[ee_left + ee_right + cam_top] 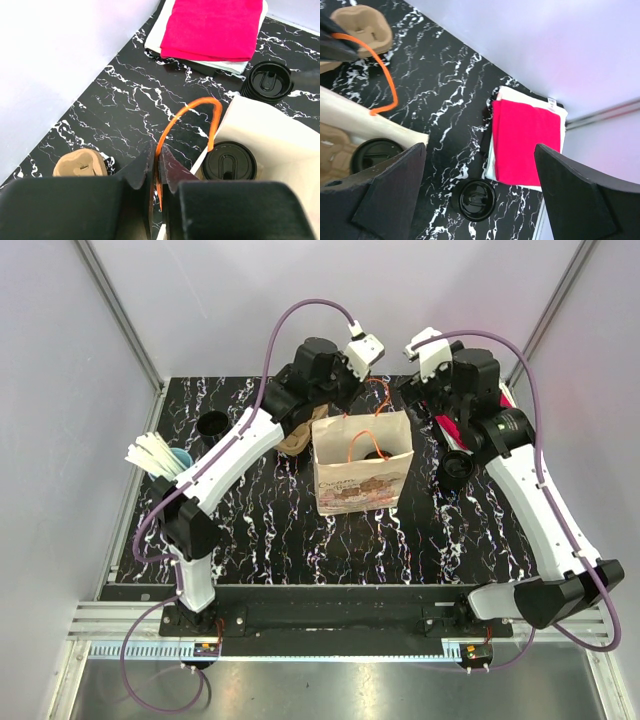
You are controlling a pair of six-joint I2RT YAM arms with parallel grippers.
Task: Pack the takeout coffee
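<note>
Bag [362, 475] mid-table, lidded cup [230, 160] inside. Left gripper [156, 155] pinched on orange handle [192, 107] at bag's 12 o'clock; right gripper [477, 150] gaping at 2 o'clock. Risk: hard pull tips bag, spilling cup.

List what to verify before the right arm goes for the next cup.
1. Handle grip: left gripper shut on the orange handle: ok.
2. Free arm: right gripper open and empty: ok.
3. Stance of the paper bag, upright with mouth open: ok.
4. First lidded cup sitting inside the bag: ok.
5. Stack of black lids, on the table outside the bag: ok.
6. Room left in the bag for another cup: cannot tell.
</note>
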